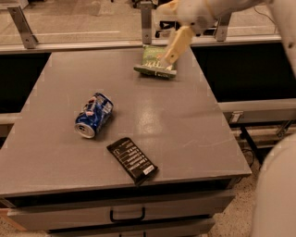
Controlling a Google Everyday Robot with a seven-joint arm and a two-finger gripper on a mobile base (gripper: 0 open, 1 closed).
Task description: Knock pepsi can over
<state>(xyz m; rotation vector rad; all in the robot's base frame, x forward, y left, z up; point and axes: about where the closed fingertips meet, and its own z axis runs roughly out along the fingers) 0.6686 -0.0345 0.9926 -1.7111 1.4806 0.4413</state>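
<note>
While the arm [203,11] is reaching in from the upper right, the claw [167,58] is hanging over the far part of the counter [194,125], its tip pointing down and to the left above the green snack bag [152,67]. Whether it is touching the bag cannot be told, but the claw is wide open. The pepsi can [94,115] is lying on its side on the left-centre part of the counter, its silver end facing the near left and its blue side with the logo showing upward, well apart from the claw. A flat black packet [132,160] is lying near the can, toward the front edge, set diagonally and apparently not touching it. The snack bag is sitting near the far edge, right of centre. Below the counter's front edge, a drawer with a dark handle [127,215] is showing. The robot's pale body [275,194] is filling the lower right corner.
</note>
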